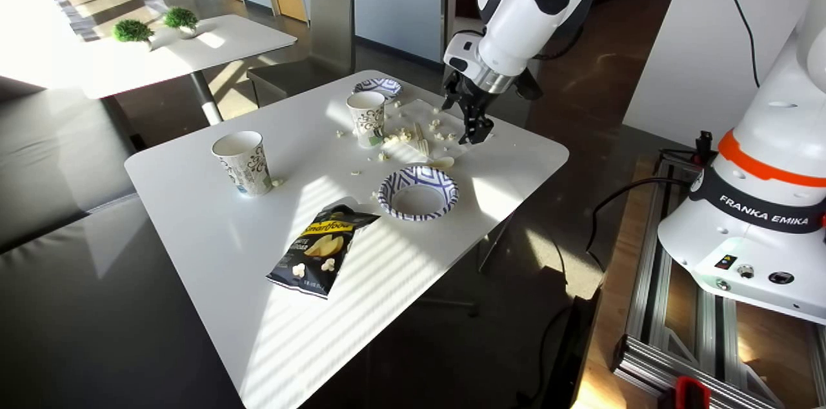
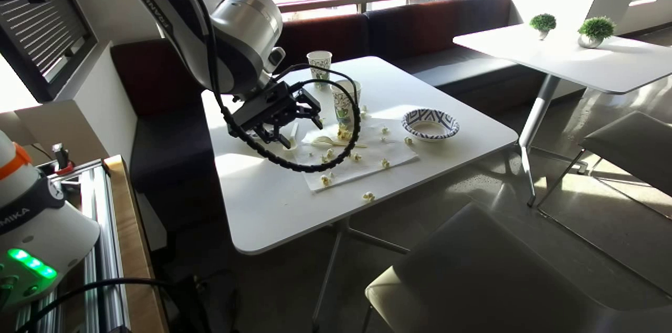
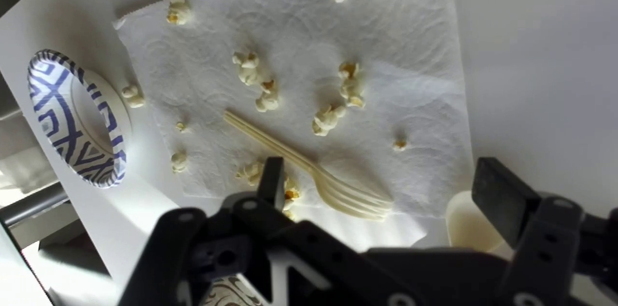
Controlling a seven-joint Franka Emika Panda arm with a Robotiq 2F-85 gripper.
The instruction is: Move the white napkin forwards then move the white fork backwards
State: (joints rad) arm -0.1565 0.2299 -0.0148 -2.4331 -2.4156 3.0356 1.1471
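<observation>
The white napkin (image 1: 418, 111) lies flat on the table, with popcorn on it. It also shows in an exterior view (image 2: 362, 165) and in the wrist view (image 3: 299, 31). The white fork (image 3: 314, 168), cream-looking here, lies on the napkin; it shows in both exterior views (image 1: 421, 140) (image 2: 323, 141). My gripper (image 3: 388, 190) is open and empty, above the napkin's edge by the fork. In the wrist view the fork's tines appear between the fingers, and its handle points away to the upper left. The gripper also shows in both exterior views (image 1: 466, 120) (image 2: 303, 134).
A spoon (image 3: 468, 221) lies beside the napkin near one finger. Two paper cups (image 1: 369, 119) (image 1: 242, 160), two patterned bowls (image 1: 418, 212) (image 1: 377, 83) and a black snack bag (image 1: 322, 248) stand or lie on the white table (image 1: 213, 267). Loose popcorn (image 2: 369, 196) is scattered around.
</observation>
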